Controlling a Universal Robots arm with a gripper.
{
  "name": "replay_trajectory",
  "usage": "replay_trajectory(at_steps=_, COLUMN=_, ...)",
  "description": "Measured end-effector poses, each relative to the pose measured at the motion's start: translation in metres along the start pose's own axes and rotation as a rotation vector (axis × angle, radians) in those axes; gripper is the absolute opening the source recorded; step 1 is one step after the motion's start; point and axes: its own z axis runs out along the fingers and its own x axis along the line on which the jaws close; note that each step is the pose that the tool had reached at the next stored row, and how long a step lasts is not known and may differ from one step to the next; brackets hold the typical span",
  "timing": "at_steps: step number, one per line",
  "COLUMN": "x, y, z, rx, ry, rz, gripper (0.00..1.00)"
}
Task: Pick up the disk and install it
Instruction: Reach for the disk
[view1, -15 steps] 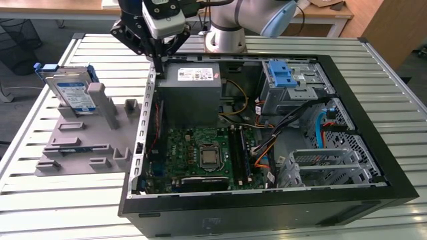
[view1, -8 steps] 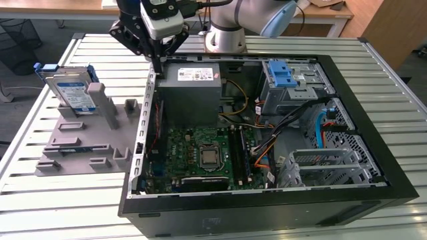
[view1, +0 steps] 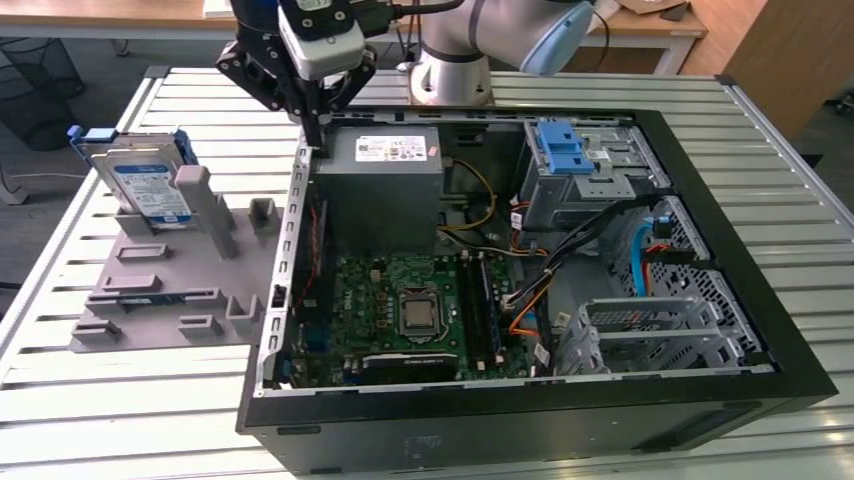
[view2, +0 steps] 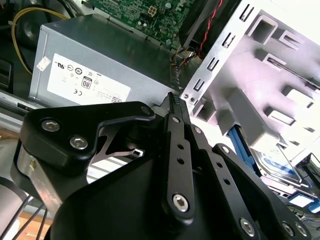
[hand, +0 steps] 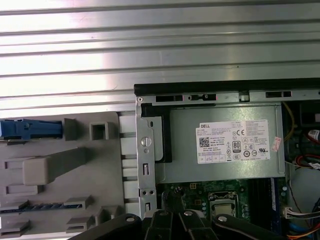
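The disk (view1: 144, 178), a silver drive with a white-and-blue label in a blue carrier, stands on edge in the grey holder (view1: 174, 290) at the exterior view's left, outside the computer case. My gripper (view1: 315, 132) hangs over the case's left wall beside the power supply, to the right of the disk and apart from it. Its fingers are closed together with nothing between them. In the second wrist view the gripper (view2: 173, 98) points at the case wall, and part of the disk (view2: 280, 167) shows beyond it. The first wrist view catches the disk's blue carrier edge (hand: 30, 129).
The open black computer case (view1: 747, 250) lies on a slatted metal table (view1: 134, 400). Inside are the grey power supply (view1: 394, 190), the green motherboard (view1: 400, 310), cables, a metal drive bay (view1: 667, 330) and a blue latch piece (view1: 567, 148). The arm's base (view1: 454, 70) stands behind the case.
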Motion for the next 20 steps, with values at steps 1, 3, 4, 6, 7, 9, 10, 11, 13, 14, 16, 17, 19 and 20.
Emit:
replay_trajectory(at_steps=1, x=0.0004, y=0.0, z=0.0, rx=0.0001, ry=0.0, rz=0.0, gripper=0.11)
replay_trajectory(at_steps=3, x=0.001, y=-0.0001, z=0.0001, rx=0.0001, ry=0.0, rz=0.0, gripper=0.11)
replay_trajectory(at_steps=4, x=0.0011, y=-0.0001, z=0.0001, rx=0.0001, ry=0.0, rz=0.0, gripper=0.11)
replay_trajectory(at_steps=6, x=0.0017, y=-0.0001, z=0.0003, rx=0.0, ry=0.0, rz=0.0, gripper=0.11)
replay_trajectory(at_steps=7, x=0.0018, y=-0.0001, z=0.0003, rx=0.0, ry=0.0, rz=0.0, gripper=0.11)
replay_trajectory(at_steps=9, x=0.0022, y=-0.0002, z=0.0004, rx=0.0001, ry=0.0, rz=0.0, gripper=0.11)
replay_trajectory(at_steps=10, x=0.0025, y=-0.0002, z=0.0005, rx=0.0, ry=-0.0001, rz=0.0, gripper=0.11)
replay_trajectory(at_steps=11, x=0.0027, y=-0.0002, z=0.0005, rx=0.0, ry=0.0, rz=0.0, gripper=0.11)
replay_trajectory(at_steps=13, x=0.0032, y=-0.0003, z=0.0007, rx=0.0, ry=0.0, rz=0.0, gripper=0.11)
replay_trajectory(at_steps=14, x=0.0034, y=-0.0003, z=0.0007, rx=0.0, ry=0.0, rz=0.0, gripper=0.11)
replay_trajectory(at_steps=16, x=0.0039, y=-0.0003, z=0.0009, rx=0.0001, ry=0.0, rz=0.0, gripper=0.11)
replay_trajectory(at_steps=17, x=0.0041, y=-0.0003, z=0.001, rx=0.0, ry=0.0, rz=0.0, gripper=0.11)
replay_trajectory(at_steps=19, x=0.0046, y=-0.0004, z=0.0012, rx=0.0, ry=0.0, rz=0.0, gripper=0.11)
replay_trajectory(at_steps=20, x=0.0048, y=-0.0004, z=0.0013, rx=0.0, ry=0.0, rz=0.0, gripper=0.11)
